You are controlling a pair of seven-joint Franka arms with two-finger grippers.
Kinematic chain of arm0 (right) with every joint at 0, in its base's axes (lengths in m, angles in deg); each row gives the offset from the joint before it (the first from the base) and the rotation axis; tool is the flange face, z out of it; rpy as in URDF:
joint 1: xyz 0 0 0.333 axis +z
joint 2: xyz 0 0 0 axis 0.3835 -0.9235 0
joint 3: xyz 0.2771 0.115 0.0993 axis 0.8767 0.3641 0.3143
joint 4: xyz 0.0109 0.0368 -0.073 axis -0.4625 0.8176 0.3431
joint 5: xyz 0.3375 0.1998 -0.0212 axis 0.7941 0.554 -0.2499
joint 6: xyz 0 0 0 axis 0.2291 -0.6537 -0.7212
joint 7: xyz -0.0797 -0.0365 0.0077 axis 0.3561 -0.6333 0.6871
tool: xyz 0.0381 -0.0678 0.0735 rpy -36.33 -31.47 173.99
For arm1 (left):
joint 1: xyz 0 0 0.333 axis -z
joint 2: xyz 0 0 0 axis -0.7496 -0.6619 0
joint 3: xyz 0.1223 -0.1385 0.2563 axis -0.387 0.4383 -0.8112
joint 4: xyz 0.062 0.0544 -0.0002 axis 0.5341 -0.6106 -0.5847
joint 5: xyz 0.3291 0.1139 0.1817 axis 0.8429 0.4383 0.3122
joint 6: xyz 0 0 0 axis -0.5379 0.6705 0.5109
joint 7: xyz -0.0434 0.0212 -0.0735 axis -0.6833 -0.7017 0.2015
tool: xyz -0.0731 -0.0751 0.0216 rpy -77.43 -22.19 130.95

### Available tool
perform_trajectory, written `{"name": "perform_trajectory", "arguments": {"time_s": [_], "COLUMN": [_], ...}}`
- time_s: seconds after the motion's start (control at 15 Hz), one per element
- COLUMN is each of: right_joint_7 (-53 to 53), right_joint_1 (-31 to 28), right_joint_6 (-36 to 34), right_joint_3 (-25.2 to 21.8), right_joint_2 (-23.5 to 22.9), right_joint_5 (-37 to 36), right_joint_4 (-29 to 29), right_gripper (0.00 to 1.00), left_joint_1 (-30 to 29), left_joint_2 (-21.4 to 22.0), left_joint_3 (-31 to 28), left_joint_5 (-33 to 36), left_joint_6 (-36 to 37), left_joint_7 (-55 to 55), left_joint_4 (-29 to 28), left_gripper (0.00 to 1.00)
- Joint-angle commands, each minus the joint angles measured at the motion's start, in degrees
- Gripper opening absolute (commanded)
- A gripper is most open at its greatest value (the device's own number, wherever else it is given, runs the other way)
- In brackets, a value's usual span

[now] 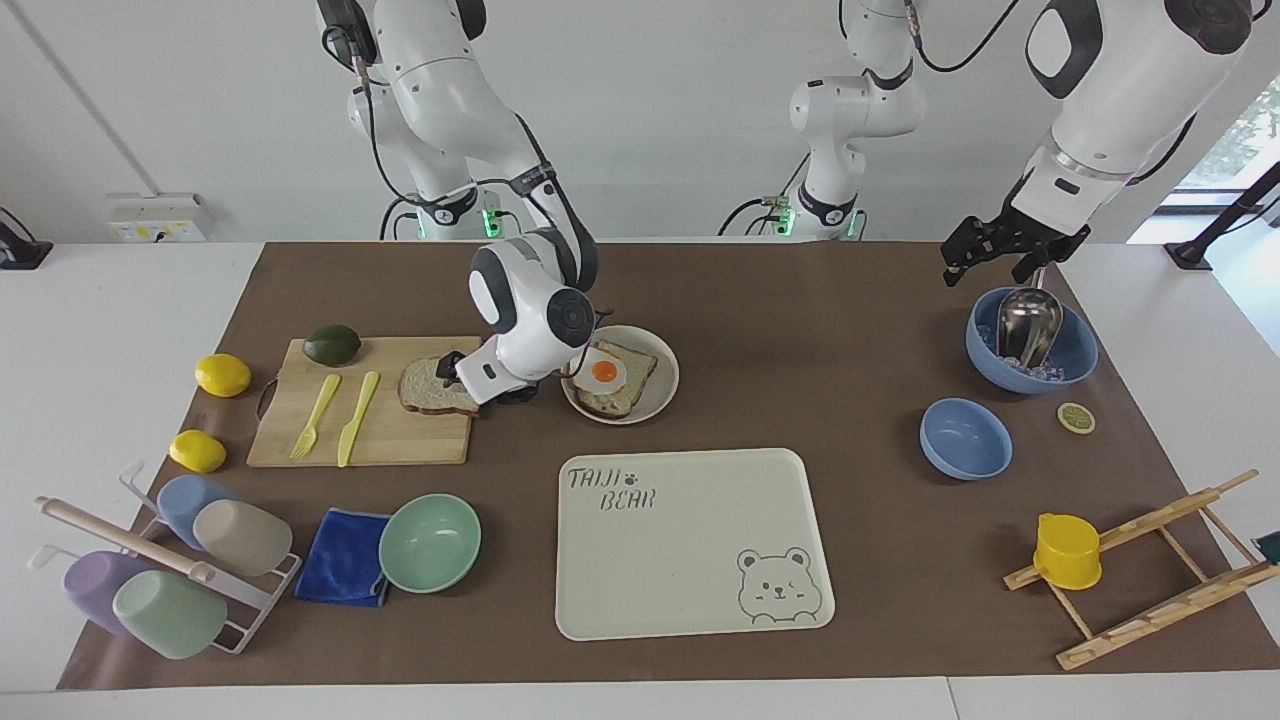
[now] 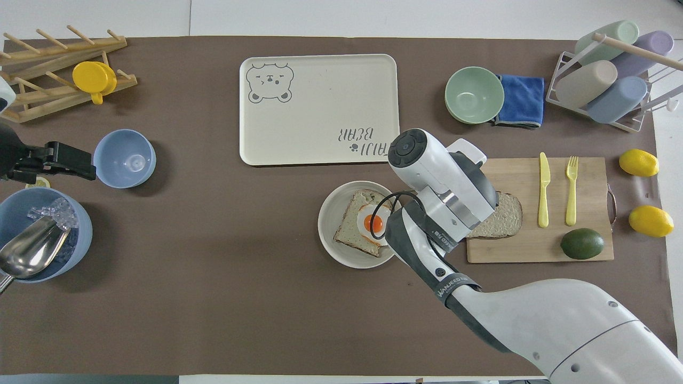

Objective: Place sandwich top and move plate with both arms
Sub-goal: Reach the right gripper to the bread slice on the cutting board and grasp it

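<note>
The sandwich top (image 1: 428, 385), a pale bread slice with a brown crust, lies flat on the wooden cutting board (image 1: 400, 440). My right gripper (image 1: 455, 370) is down at the slice's edge that faces the plate, open, its fingertips mostly hidden by the wrist. In the overhead view that wrist covers part of the sandwich top (image 2: 504, 221). The round off-white plate (image 1: 662, 396) sits beside the board and carries toast with a fried egg (image 1: 605, 373). My left gripper (image 1: 995, 260) hangs open above the table near the blue ice bowl (image 1: 1075, 365) at the left arm's end and waits.
A yellow knife (image 1: 357, 416), a fork (image 1: 316, 414) and an avocado (image 1: 332, 344) share the board. The cream bear tray (image 1: 690, 550) lies farther from the robots than the plate. A mint bowl (image 1: 430, 543), a blue cloth (image 1: 342, 555) and a small blue bowl (image 1: 965, 438) are nearby.
</note>
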Motion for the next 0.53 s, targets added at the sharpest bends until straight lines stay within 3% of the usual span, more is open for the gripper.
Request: {"name": "perform_trajectory", "arguments": {"time_s": [0.0,0.2,0.33,0.47], "right_joint_7": [0.83,0.74,0.82,1.17], "right_joint_1": [-0.92,-0.83,-0.75,-0.66], "right_joint_6": [0.94,0.33,0.41,0.94], "right_joint_3": [0.5,0.5,0.5,0.5], "right_joint_2": [2.16,2.34,2.51,2.78], "right_joint_5": [0.81,0.81,0.81,0.81], "right_joint_4": [2.37,2.81,3.51,4.48], "right_gripper": [0.82,0.51,0.44,0.44], "left_joint_1": [-0.27,-0.27,-0.27,-0.27], "left_joint_2": [1.23,1.23,1.23,1.23], "left_joint_3": [0.05,0.05,0.05,0.05], "left_joint_5": [0.55,0.55,0.55,0.55], "left_joint_6": [-0.64,-0.99,-1.08,-1.0], "left_joint_7": [0.02,-0.07,0.02,0.11], "left_joint_4": [-1.27,-1.27,-1.27,-1.27], "left_gripper": [1.0,1.0,1.0,1.0]}}
